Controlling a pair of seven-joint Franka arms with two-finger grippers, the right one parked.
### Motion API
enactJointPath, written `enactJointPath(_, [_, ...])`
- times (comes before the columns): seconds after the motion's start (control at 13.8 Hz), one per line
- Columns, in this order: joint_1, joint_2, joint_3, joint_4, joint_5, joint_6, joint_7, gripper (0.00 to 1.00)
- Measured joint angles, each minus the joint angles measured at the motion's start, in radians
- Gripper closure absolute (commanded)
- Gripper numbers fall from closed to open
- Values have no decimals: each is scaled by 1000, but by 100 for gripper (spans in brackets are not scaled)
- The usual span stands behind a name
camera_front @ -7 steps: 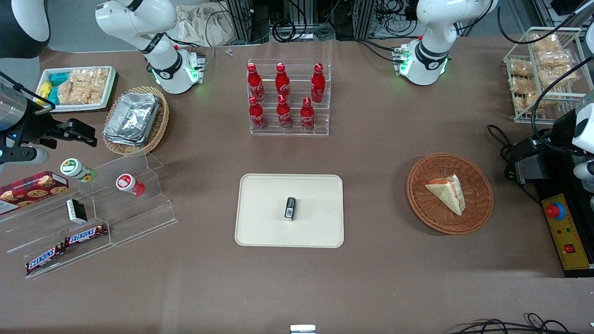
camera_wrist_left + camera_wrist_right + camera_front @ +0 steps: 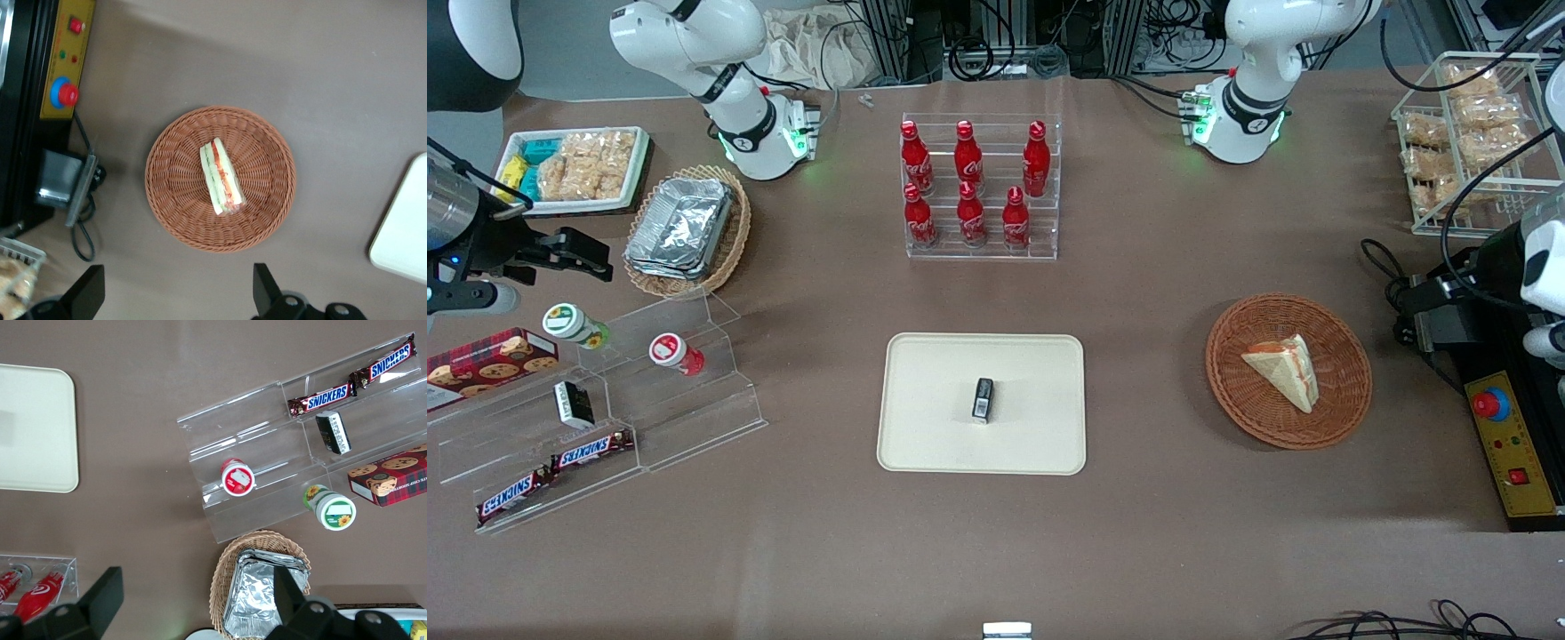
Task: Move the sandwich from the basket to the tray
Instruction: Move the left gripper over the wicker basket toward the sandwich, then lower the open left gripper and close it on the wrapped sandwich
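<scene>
Gripper open, fingertips in view.

Table: brown surface carrying all items.
Gripper: fingers spread wide, hanging above the table over the basket, touching nothing.
Tray: cream, near the middle of the table, toward the front-camera edge.
Basket: reddish-brown wicker, beside the tray toward the working arm's end.
Bottle rack: clear acrylic, farther from the front camera than the tray.
Tan basket: toward the parked arm's end.
White snack tray: near the tan basket, closer to the table corner.
Stepped acrylic stand: parked arm's end, nearer the front camera.
Wire rack: corner at the working arm's end.
Control box: working arm's edge.
</scene>
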Motion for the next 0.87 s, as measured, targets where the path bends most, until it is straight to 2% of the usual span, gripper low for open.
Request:
enactJointPath(0.29, [-6,21,-2,-130,1,144,-329,0])
enactJointPath(0.65, [-6,61,0,-323,1,400,-481,0])
enactJointPath(0.87, [-6,93,0,-402,1,542,-501,0])
